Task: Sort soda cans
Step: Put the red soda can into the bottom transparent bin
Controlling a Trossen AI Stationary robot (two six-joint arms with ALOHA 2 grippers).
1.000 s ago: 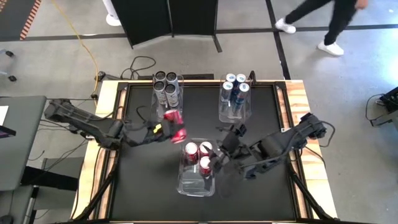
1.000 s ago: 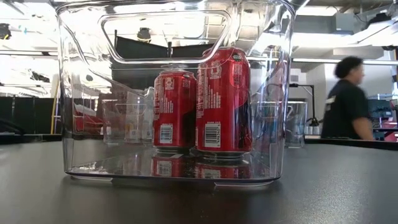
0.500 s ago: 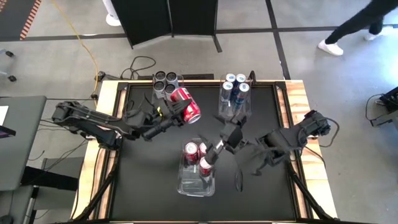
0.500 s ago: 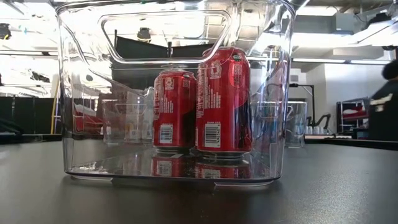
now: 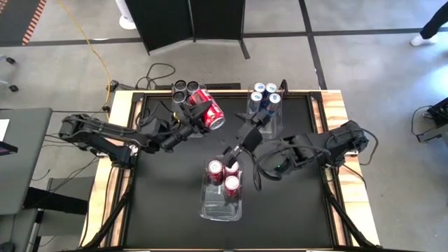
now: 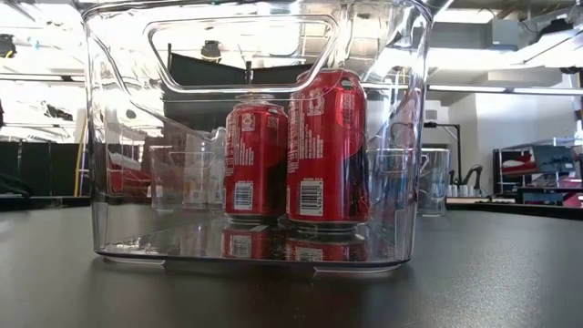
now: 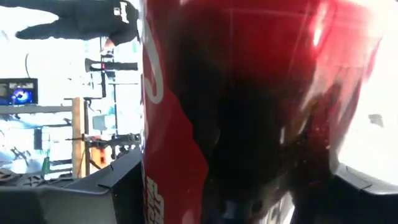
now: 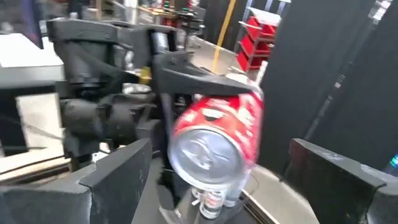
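Raised red can (image 5: 211, 116) lies sideways.

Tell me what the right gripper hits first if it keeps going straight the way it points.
Probably the red can held sideways in the left gripper. The right gripper, open and empty, points toward it, and its wrist view centres the can's silver end. How much gap remains is unclear.

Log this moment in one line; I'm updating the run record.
left end effector: holds red can aloft | right end effector: open, empty | front bin: three red cans
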